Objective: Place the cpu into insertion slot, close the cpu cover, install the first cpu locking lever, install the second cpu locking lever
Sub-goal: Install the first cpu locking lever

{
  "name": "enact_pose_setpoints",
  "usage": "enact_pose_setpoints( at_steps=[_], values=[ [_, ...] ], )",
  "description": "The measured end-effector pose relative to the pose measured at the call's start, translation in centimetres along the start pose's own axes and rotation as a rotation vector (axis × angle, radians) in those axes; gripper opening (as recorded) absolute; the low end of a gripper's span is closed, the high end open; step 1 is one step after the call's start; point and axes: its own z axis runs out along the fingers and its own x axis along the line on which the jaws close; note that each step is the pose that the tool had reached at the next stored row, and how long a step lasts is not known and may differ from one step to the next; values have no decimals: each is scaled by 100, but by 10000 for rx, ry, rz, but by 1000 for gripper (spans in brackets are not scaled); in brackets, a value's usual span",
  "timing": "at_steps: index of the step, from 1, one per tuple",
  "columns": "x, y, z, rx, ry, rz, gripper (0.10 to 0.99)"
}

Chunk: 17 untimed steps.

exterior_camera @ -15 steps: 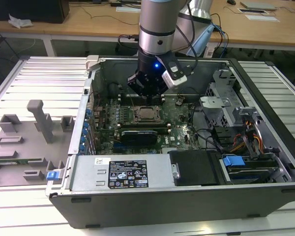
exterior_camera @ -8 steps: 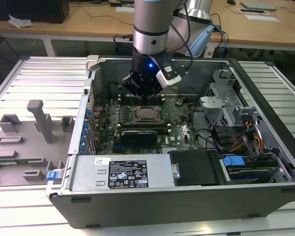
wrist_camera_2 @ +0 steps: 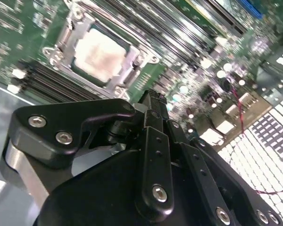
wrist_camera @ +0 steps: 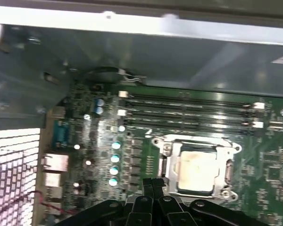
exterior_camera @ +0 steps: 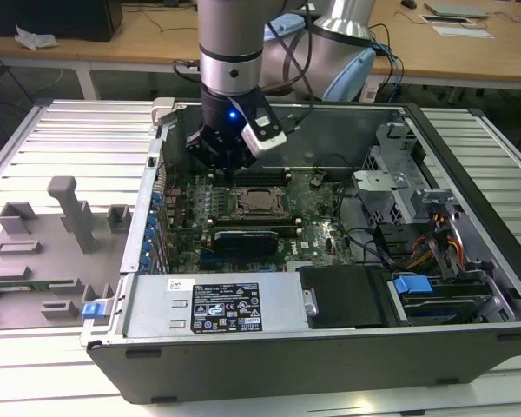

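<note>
Open PC case [exterior_camera: 243, 347], slatted bench [exterior_camera: 69, 130] | cpu [exterior_camera: 259, 201] frame-centre in exterior view, cpu cover [wrist_camera: 166, 155] down | gripper [wrist_camera: 153, 182] closed, empty | judged locking stage: push slowly, squarely.

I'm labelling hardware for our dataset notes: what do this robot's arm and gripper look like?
The arm is a silvery-grey tube with a black wrist section carrying a blue light and a pale box-shaped module; a dark cable loops beside it. The gripper is black, built of flat link bars with silver screws.
</note>
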Motion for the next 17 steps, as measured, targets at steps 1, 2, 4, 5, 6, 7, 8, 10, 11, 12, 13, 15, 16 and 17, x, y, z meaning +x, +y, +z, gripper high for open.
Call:
enact_pose_setpoints(
  at_steps=[1,2,4,5,6,7,8,10,11,12,13,15,16,17],
  values=[
    [30,2,0,-2,-5,-1,106],
    [50,4,1,-8,-12,-2,106],
    [113,9,2,-211,-92,-7,106],
    [132,10,2,-420,-145,-12,106],
    [146,11,2,-702,-205,-18,106],
    [157,12,2,-1042,-266,-21,106],
    [167,13,2,-1275,-309,-25,106],
    [189,15,3,-1783,-401,-32,106],
    [195,15,3,-1900,-421,-34,106],
    [200,16,3,-2043,-446,-36,106],
    [209,17,3,-2307,-488,-40,106],
    [215,17,4,-2590,-528,-42,106],
    [215,17,3,-2704,-539,-42,106],
    [215,17,3,-2742,-543,-42,106]
  ],
)
